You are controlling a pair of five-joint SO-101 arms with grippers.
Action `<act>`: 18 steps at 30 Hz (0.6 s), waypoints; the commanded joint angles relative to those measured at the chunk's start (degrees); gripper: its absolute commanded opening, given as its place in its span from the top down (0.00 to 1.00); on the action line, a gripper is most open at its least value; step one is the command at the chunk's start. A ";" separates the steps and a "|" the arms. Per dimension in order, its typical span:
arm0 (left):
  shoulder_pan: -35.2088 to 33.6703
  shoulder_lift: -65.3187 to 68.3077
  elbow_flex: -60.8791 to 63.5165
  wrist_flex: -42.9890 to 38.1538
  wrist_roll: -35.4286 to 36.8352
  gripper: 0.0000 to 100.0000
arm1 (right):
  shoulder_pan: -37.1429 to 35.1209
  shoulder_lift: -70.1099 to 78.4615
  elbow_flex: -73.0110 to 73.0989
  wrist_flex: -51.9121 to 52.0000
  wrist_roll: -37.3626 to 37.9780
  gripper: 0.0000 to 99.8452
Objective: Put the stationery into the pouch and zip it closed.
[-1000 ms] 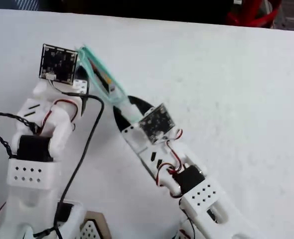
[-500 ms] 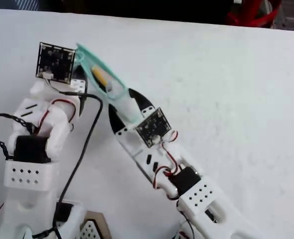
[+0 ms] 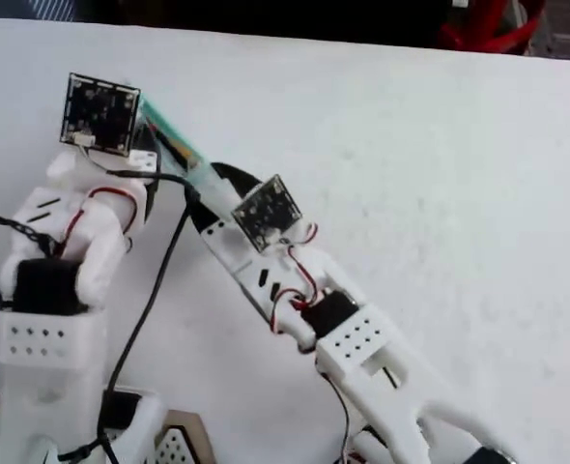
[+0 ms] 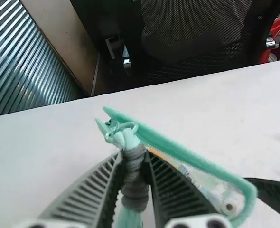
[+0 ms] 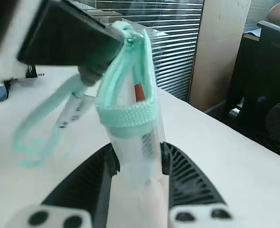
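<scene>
pouch (image 3: 177,145) shifted leftward, right jaws nearer left jaws

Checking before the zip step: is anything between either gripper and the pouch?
Nothing visible. The left gripper is clamped on the pouch at its zipper-pull end; the right gripper grips its opposite end.

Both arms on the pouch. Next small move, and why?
Probably a short tug with the left end effector toward the right end effector, to draw the zip closed. Left clamps the strap on the zip pull, which sits at the pouch's corner; right clamps the opposite end; a pen is inside. Closure unclear.
</scene>
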 commanded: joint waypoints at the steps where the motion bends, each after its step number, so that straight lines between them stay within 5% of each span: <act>1: 3.82 -0.31 -10.99 5.27 -0.79 0.98 | 0.75 4.79 -3.43 0.04 -0.09 0.98; 13: 12.18 -0.22 -17.05 18.37 -3.43 0.98 | 0.48 9.63 -11.87 3.47 -3.43 0.98; 18: 1.10 -0.22 -18.99 18.02 -6.86 0.98 | 0.84 9.27 -10.55 3.56 -3.43 0.98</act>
